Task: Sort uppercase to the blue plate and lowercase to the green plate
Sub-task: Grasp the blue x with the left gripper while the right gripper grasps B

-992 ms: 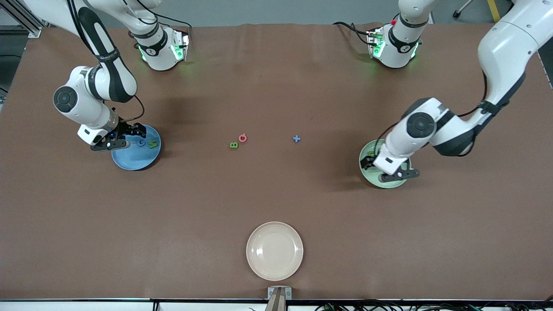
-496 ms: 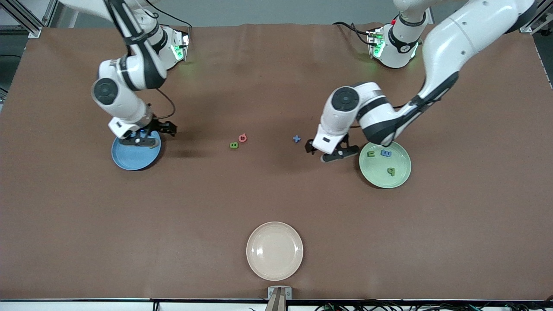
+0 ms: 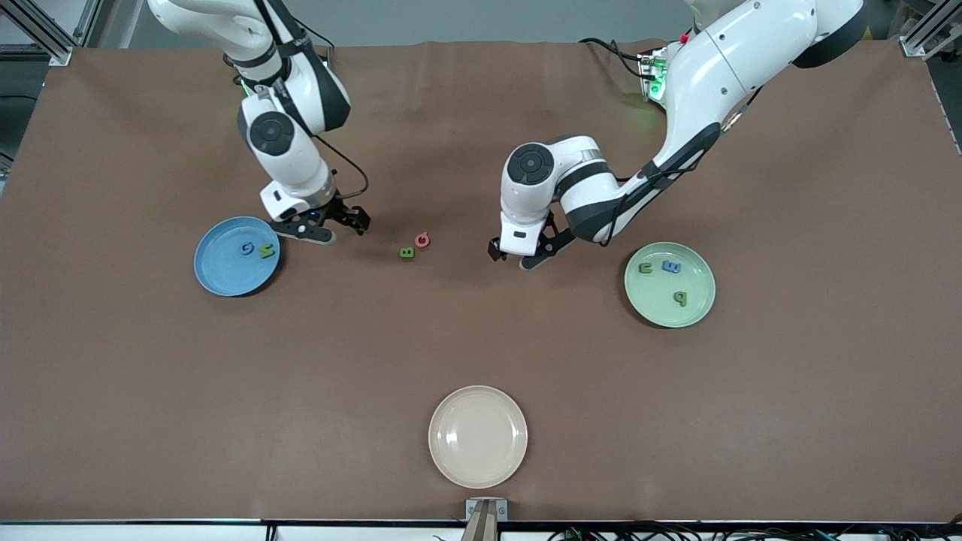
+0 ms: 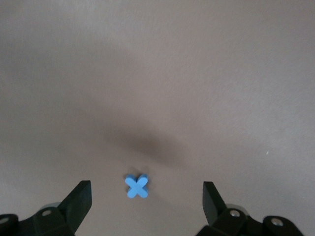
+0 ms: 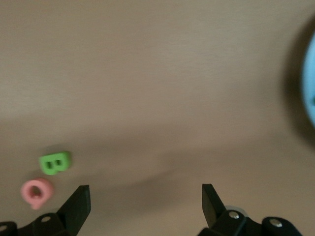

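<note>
left claw [image 4: 142, 206] spread wide, empty, over blue x [image 4: 137, 186]; right claw [image 5: 142, 206] wide, empty, between blue plate [image 3: 225, 274] and green b [image 3: 406, 253], red q [image 3: 422, 240]; green plate [image 3: 665, 312] holds three letters

There were three plates, one blue [image 3: 225, 274], one green [image 3: 691, 315] and one cream [image 3: 478, 436], eight foam letters, namely four green, three blue and one red, and two grippers.
</note>
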`<state>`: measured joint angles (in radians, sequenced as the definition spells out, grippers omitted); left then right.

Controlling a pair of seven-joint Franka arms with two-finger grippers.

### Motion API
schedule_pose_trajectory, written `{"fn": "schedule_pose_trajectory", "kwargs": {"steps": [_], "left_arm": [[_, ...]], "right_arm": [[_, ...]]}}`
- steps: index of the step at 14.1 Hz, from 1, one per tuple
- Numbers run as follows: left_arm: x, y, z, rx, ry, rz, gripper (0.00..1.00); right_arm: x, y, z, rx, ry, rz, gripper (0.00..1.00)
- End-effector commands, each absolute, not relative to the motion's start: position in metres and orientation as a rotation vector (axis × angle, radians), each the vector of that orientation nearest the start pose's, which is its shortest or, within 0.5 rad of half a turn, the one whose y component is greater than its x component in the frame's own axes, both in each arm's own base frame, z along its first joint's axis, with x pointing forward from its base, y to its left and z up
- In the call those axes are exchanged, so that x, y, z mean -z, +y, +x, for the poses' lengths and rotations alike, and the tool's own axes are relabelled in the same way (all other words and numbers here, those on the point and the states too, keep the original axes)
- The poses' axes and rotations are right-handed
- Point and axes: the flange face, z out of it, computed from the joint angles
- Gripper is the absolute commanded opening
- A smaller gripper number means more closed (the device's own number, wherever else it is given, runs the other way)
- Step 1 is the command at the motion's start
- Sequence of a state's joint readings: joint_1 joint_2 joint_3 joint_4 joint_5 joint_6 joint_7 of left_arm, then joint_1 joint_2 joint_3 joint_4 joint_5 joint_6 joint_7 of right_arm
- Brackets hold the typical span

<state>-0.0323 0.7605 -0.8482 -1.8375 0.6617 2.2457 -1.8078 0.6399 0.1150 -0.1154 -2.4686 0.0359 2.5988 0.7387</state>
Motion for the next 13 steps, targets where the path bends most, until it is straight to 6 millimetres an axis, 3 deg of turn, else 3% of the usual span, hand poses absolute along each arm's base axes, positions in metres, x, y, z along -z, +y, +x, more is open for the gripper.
{"fn": "schedule_pose_trajectory", "kwargs": {"steps": [1, 6, 9, 13], "left_arm": [[-0.208, -0.454, 0.442, -0.147, -1.0, -2.956, 0.99], [-0.181, -0.461, 0.431, -0.134, -1.028, -2.929, 0.99], [-0.163, -0.461, 0.424, -0.113, -1.011, -2.939, 0.97], [-0.163, -0.462, 0.423, -0.117, -1.008, -2.952, 0.69]], "right_arm": [[-0.232, 0.282, 0.43, 0.049, 0.388, -3.105, 1.0], [-0.215, 0.322, 0.454, 0.082, 0.327, -3.113, 1.0], [-0.21, 0.327, 0.462, 0.091, 0.322, -3.115, 0.99], [-0.2, 0.328, 0.462, 0.08, 0.322, -3.125, 0.86]]}}
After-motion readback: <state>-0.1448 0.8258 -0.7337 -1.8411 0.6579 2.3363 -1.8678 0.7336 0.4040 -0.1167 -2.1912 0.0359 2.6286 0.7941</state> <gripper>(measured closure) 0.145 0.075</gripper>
